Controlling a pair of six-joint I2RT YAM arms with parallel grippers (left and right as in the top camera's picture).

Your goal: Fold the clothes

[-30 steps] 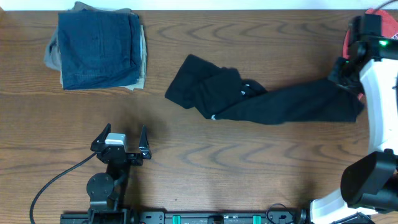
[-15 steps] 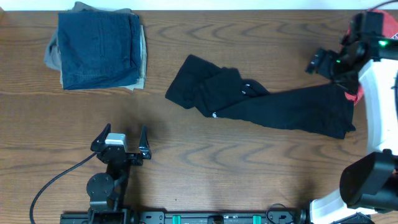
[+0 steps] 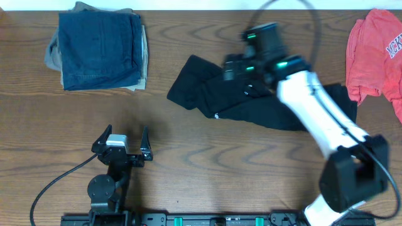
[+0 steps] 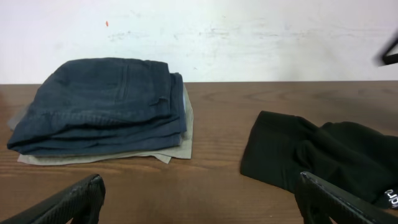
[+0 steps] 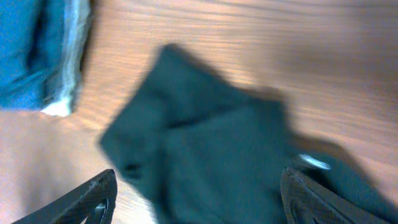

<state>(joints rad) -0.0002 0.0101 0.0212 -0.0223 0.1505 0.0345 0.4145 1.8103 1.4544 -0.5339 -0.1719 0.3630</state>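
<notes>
The clothes, a black garment [image 3: 191, 88], lie crumpled across the table's middle, bunched at the left with a long part trailing right under my right arm. My right gripper [image 3: 233, 68] hovers open over the bunched left part. In the right wrist view, which is blurred, the black fabric [image 5: 211, 149] fills the space below the right gripper [image 5: 199, 205], and nothing is between its fingers. My left gripper [image 3: 124, 134] rests open near the front left, apart from the garment [image 4: 311, 155]. Bare wood shows between the fingers of the left gripper [image 4: 200, 205].
A folded dark-blue denim and tan pile [image 3: 97, 50] sits at the back left, also visible as the pile [image 4: 106, 106] in the left wrist view. A coral-red shirt [image 3: 377, 53] lies at the back right corner.
My right arm swung from the garment's far right end to above its bunched left part. It let go of that end, which settled on the table, and the red shirt is uncovered.
</notes>
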